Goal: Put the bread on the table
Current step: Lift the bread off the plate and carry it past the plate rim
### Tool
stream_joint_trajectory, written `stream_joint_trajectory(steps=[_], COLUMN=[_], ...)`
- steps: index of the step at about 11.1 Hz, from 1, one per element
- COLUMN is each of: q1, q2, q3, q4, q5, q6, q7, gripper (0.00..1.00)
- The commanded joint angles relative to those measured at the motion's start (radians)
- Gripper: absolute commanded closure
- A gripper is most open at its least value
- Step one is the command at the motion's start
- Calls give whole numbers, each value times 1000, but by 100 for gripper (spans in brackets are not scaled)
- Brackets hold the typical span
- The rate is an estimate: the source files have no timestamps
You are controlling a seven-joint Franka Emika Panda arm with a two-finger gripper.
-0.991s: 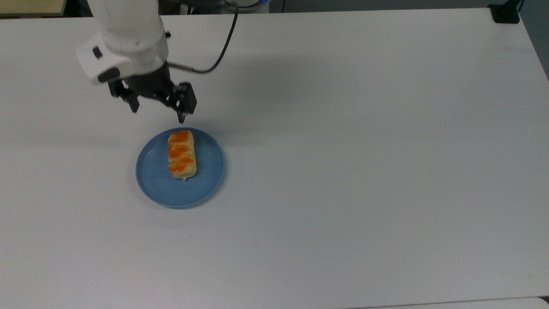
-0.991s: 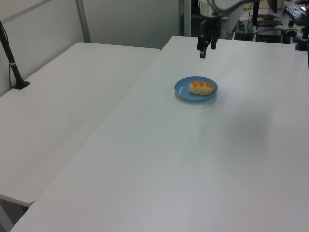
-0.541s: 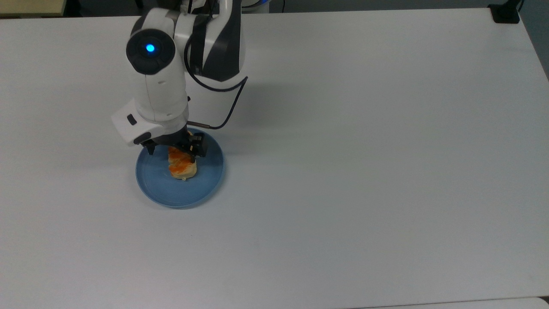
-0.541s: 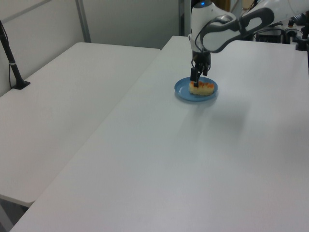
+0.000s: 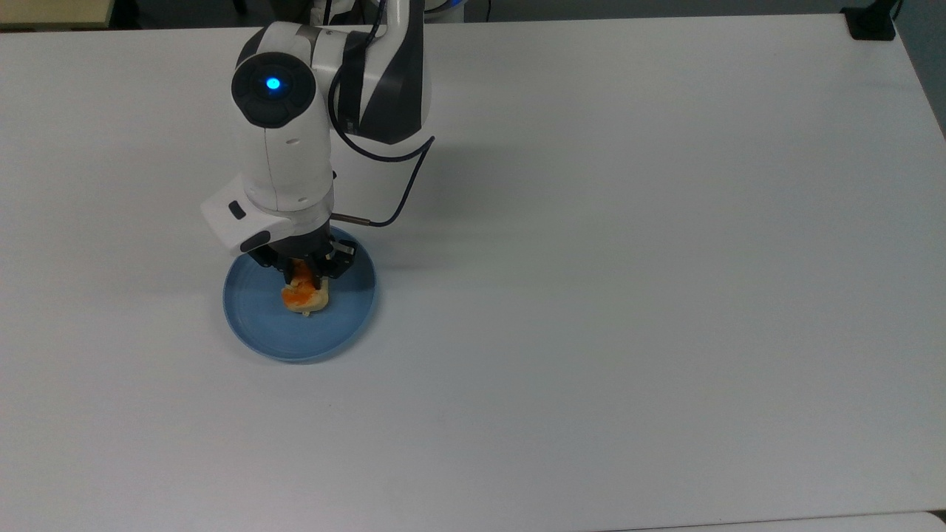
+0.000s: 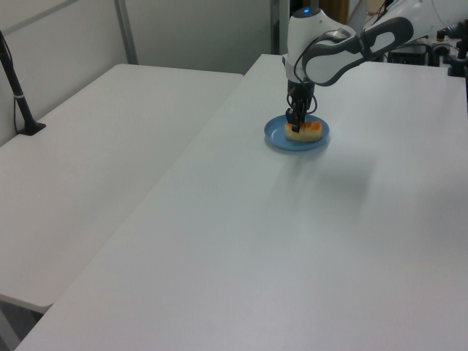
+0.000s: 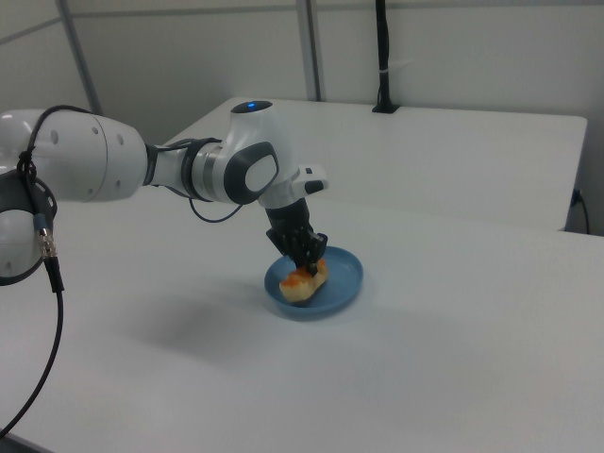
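Bread (image 5: 302, 296) is pinched between the nearly closed jaws of the gripper (image 5: 304, 278), on blue plate (image 5: 255, 325), toward the table (image 5: 591, 295)'s top view's left edge.

A pale-tan bread (image 5: 304, 294) with glossy orange patches is seen on a plain blue plate (image 5: 259, 325), which is set on a matte white table (image 5: 628, 258). Above the plate, a black gripper (image 5: 304, 272) is carried by a white arm (image 5: 284, 159) with dark grey joints and a glowing blue light (image 5: 273, 83).
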Motion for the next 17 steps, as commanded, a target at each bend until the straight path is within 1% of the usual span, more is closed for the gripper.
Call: stream_joint_trajectory(steps=[1,2,3,4,5,6,7,8,10,11,12,13,14,16,17], q1=[7,1,-3,-19,-45,-54,-47,-43,-51,-53,-50,-48,-43,-43,-43], q2=[-55,-80,-116,-159,-213,-259,-297,-308,-305,-306,-306,-306,-302,-301,-302], q3=[-6,-6,-11,-14,-14,-31,-72,-87,-95,-115,-129,-129,-129,-129,-129], q4=[-21,-21,-19,-22,-47,-106,-171,-215,-294,-311,-341,-377,-389,-389,-385], q5=[19,33,65,83,85,83,83,83,79,82,85,88,88,86,86], q6=[-57,-86,-159,-246,-323,-374,-379,-379,-364,-364,-348,-287,-246,-244,-251], q7=[-14,-37,-98,-187,-273,-351,-387,-388,-378,-367,-338,-289,-271,-269,-273], gripper=[89,89,89,89,88,88,88,88,88,88,86,83,73,0,0])
